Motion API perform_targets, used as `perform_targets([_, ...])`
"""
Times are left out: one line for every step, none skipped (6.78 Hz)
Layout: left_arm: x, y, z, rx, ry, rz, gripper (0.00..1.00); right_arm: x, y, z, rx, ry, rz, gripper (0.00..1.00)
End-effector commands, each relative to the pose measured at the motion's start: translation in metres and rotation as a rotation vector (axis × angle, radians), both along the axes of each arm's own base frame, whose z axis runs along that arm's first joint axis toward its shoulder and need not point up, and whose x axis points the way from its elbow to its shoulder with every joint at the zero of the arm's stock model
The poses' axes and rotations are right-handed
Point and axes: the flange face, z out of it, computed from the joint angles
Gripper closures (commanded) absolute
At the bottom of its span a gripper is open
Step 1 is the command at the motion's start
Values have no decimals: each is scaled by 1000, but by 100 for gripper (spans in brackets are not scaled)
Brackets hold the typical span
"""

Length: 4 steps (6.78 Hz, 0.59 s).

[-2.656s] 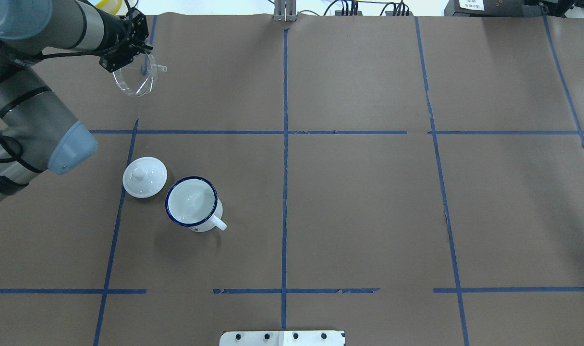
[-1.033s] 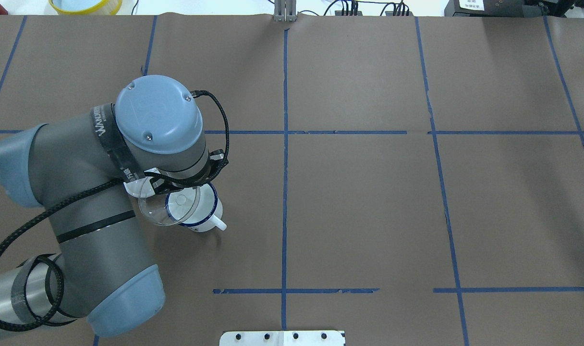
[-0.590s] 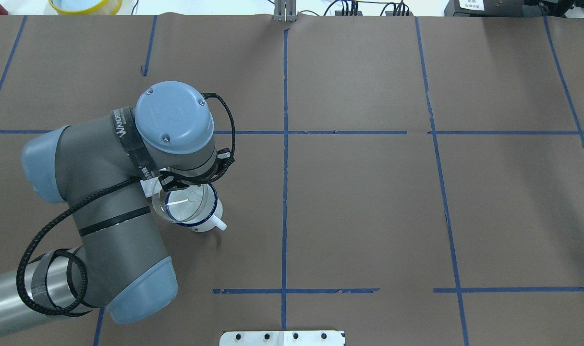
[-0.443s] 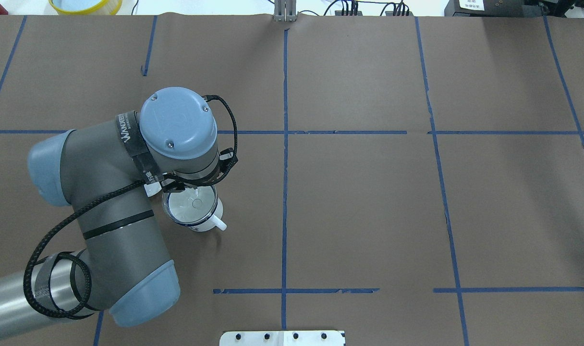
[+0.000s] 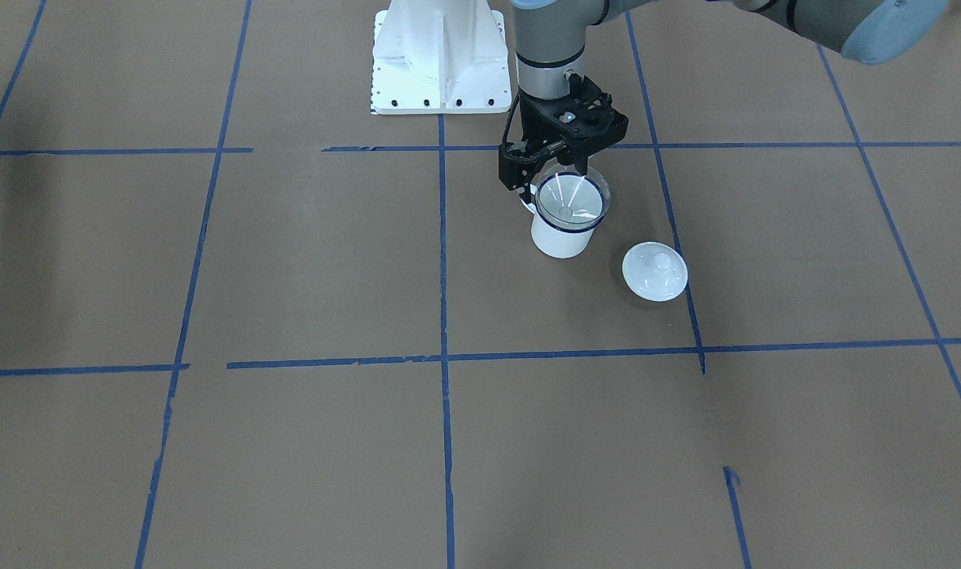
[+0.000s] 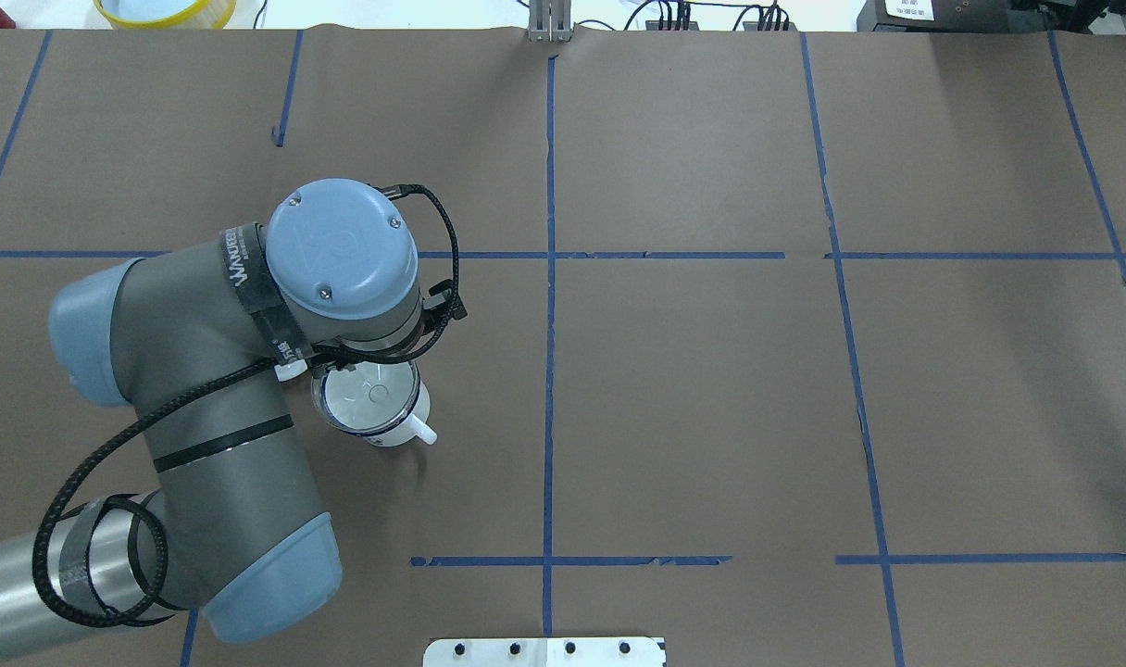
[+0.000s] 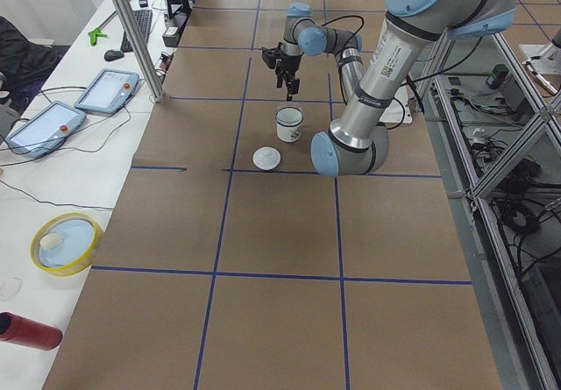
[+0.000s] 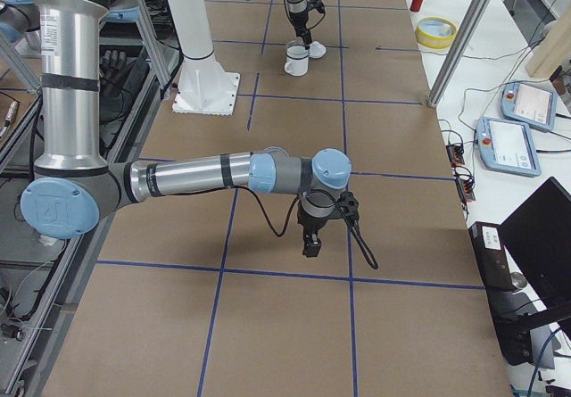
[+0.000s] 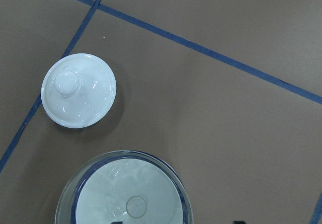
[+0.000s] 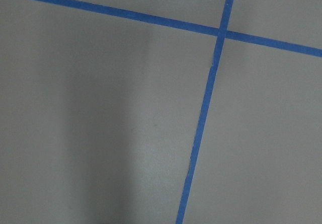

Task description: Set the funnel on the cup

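Where the front-facing view begins at its left edge, the table (image 5: 212,261) is brown paper crossed by blue tape lines (image 5: 442,261), with wide open room up to the cup (image 5: 559,237). The cup stands upright inside one taped square, touching no line. The funnel (image 5: 569,197) sits in the cup's mouth, its rim level over the blue rim and its spout down inside. To the right the lid (image 5: 654,271) lies knob up, near the cup but apart from it, with its outer edge on a tape line. The left arm (image 5: 545,47) enters at the top edge with its wrist vertical. The left gripper (image 5: 550,174) hangs at the funnel's robot-side rim with its fingers spread apart, released rather than pinching. The overhead view hides that gripper under the wrist but shows the handle (image 6: 422,431) of the cup. The left wrist view looks straight down into the funnel. The right gripper (image 8: 312,247) shows only from the table's right end, pointing down well away, and I cannot tell whether it is parted or clenched.
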Motion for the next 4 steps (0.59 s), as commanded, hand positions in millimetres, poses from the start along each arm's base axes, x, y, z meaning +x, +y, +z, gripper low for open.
perform_targets([-82, -42, -22, 159, 29, 40, 0, 0, 0, 0, 0, 0, 0, 0])
perform_targets([-134, -77, 3, 198, 35, 109, 0, 0, 0, 0, 0, 0, 0, 0])
perform_targets([-191, -110, 40, 236, 71, 174, 0, 0, 0, 0, 0, 0, 0, 0])
perform_targets([-254, -152, 101, 278, 36, 222, 0, 0, 0, 0, 0, 0, 0, 0])
